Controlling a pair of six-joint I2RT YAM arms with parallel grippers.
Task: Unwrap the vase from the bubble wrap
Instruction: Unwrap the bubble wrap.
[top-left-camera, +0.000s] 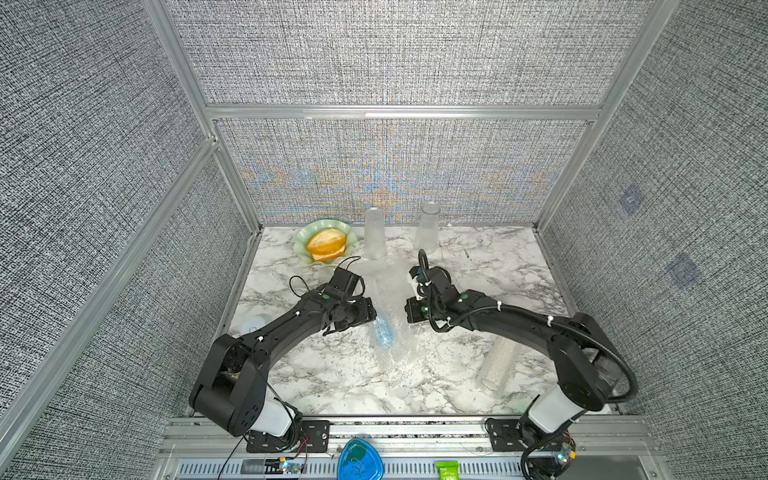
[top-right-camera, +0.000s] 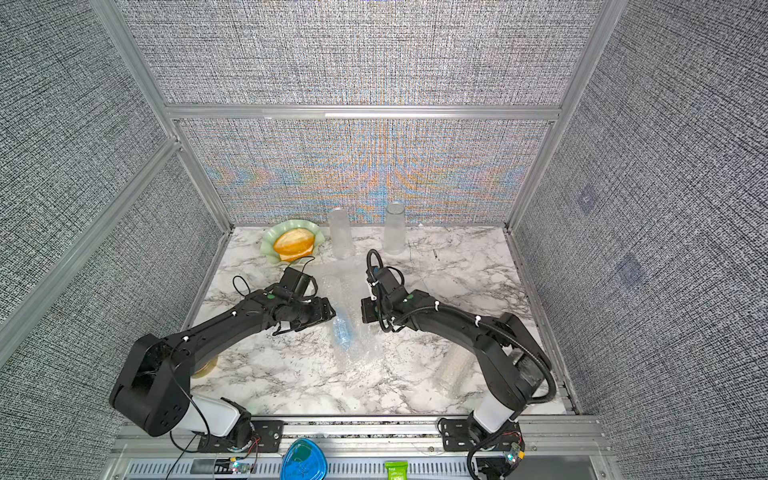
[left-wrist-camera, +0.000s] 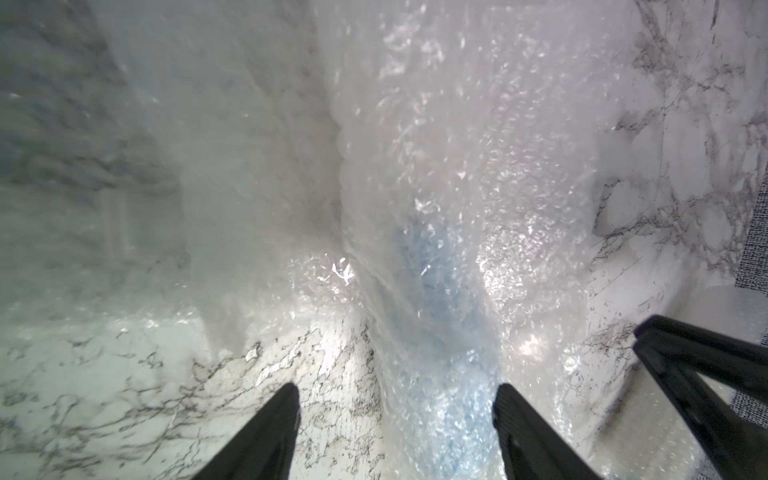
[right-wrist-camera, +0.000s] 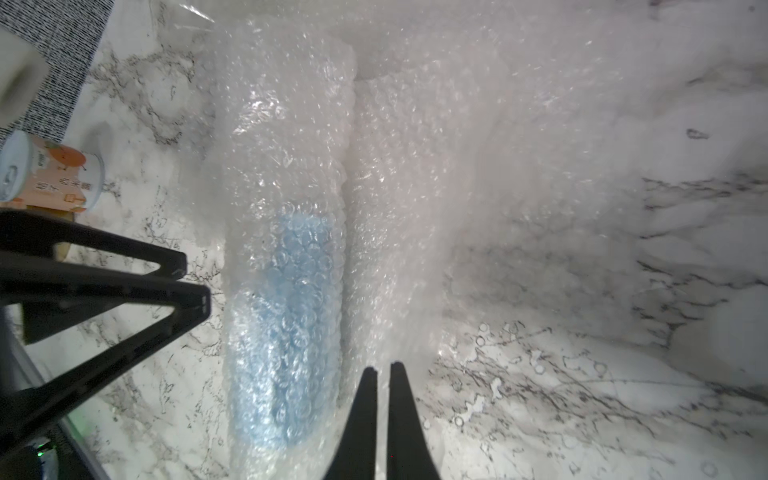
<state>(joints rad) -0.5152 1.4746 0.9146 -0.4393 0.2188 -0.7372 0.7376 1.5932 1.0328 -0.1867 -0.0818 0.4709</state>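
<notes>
The vase (top-left-camera: 383, 332) is a blue shape lying on the marble table, still rolled inside clear bubble wrap (top-left-camera: 388, 286); both top views show it (top-right-camera: 344, 330) between my two grippers. My left gripper (left-wrist-camera: 397, 388) is open, and the wrapped vase (left-wrist-camera: 457, 415) lies just inside one finger. My right gripper (right-wrist-camera: 383, 365) is shut at the edge of the loose bubble wrap (right-wrist-camera: 415, 187) flap, right beside the wrapped vase (right-wrist-camera: 286, 316). A thin strip of wrap seems pinched between its fingers. From above, the left gripper (top-left-camera: 368, 318) and right gripper (top-left-camera: 409, 311) face each other across the roll.
A green shell-shaped dish (top-left-camera: 345, 243) with an orange object stands at the back left. Two tall clear cylinders (top-left-camera: 374, 232) (top-left-camera: 429, 228) stand by the back wall. Another bubble wrap roll (top-left-camera: 496, 361) lies front right. A small orange-labelled can (right-wrist-camera: 50, 174) stands near the left arm.
</notes>
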